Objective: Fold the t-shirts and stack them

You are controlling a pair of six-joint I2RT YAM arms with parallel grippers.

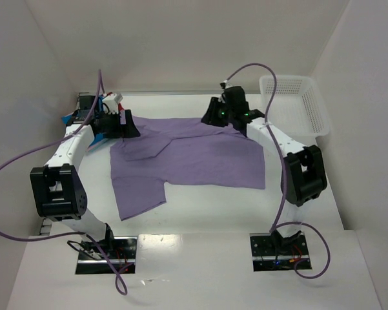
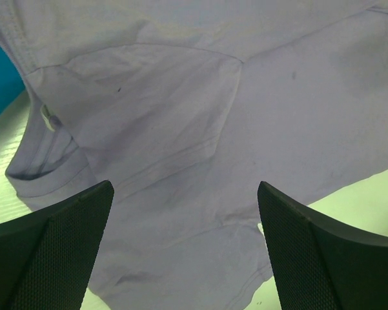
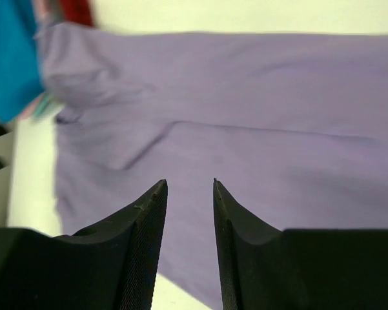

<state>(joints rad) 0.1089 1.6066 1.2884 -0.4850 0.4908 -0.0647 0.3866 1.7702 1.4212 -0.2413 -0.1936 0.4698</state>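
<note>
A large lavender t-shirt [image 1: 194, 158] lies spread on the white table, its far left part folded over on itself and one sleeve pointing to the near left. My left gripper [image 1: 130, 126] hovers over the shirt's far left corner; in the left wrist view it [image 2: 184, 185] is wide open and empty above the cloth [image 2: 200, 116]. My right gripper [image 1: 213, 116] is over the shirt's far edge; in the right wrist view it [image 3: 188, 182] is narrowly open, with nothing between the fingers, above the cloth [image 3: 258, 129]. A blue shirt [image 3: 10, 58] and a red one [image 3: 74, 10] lie past the lavender shirt's left end.
A white mesh basket [image 1: 294, 103] stands at the far right. The blue folded cloth [image 1: 70, 119] sits at the far left edge by the left arm. White walls close in the table on the left, back and right.
</note>
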